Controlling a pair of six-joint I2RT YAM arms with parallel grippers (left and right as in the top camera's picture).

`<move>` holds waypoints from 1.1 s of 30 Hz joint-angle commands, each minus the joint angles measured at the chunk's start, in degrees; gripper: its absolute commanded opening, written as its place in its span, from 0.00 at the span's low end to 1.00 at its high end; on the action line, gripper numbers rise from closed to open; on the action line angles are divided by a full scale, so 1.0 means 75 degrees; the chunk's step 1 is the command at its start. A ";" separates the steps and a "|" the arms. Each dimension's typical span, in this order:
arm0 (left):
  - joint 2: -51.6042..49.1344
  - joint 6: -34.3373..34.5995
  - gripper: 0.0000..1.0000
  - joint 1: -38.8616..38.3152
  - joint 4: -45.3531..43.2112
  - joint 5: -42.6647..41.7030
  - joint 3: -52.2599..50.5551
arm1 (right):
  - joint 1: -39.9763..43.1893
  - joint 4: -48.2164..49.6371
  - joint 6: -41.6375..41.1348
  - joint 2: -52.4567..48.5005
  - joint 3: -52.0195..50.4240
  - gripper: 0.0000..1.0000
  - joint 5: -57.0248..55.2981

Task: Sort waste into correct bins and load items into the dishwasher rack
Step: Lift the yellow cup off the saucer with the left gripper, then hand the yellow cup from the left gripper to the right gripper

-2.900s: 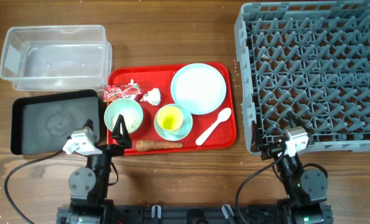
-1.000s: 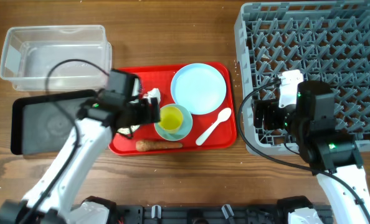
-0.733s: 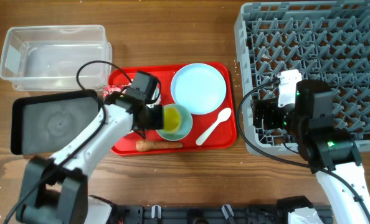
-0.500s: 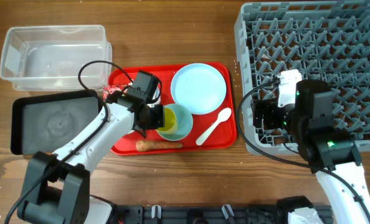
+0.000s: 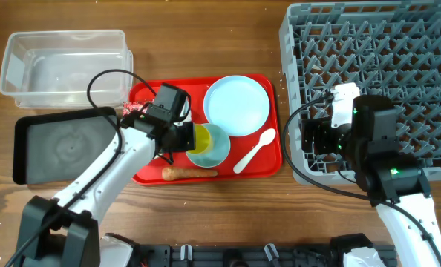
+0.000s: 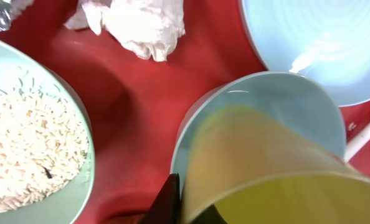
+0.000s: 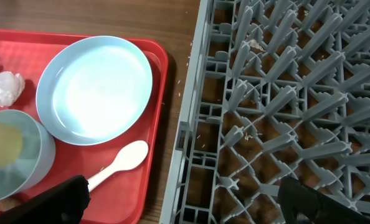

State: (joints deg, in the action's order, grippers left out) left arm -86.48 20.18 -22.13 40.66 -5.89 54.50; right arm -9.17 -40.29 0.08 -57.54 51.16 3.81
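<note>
Clearly, the left gripper [image 5: 185,138] was pinched tight on the wall of the yellow plastic cup [image 6: 266,168], with one black finger [image 6: 168,198] showing just outside the cup's rim in the left wrist view. The cup sat inside the pale blue round bowl [image 5: 219,150], which rested on the flat red serving tray [image 5: 269,167]. Also on that tray were the pale green bowl [image 6: 87,155] filled with white rice-like grains [image 6: 29,143], the small crumpled white paper ball [image 6: 141,22], the pale blue round plate [image 5: 237,104], the white plastic spoon [image 5: 255,150] and the brown-orange carrot-like stick [image 5: 188,173]. The red-and-white crinkled snack wrapper [image 5: 134,110] peeked out at the tray's far left corner. The right gripper [image 7: 184,200] hung with its fingers spread wide and nothing between them, over the near left edge of the large square grey plastic dishwasher rack [image 5: 376,74]. The clear plastic rectangular tub [image 5: 12,59] and the shallow black rectangular tray [image 5: 64,144] sat left of the serving tray.
</note>
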 commanded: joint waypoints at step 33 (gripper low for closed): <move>0.0927 0.1411 0.04 0.1402 -0.2908 -0.7959 0.0592 | 0.0248 0.5112 0.0388 -0.3244 0.0172 1.00 1.0786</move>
State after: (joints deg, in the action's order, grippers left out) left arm -79.07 29.30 -11.92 19.18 -61.73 58.11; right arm -7.38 -3.46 0.08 -79.42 51.59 73.54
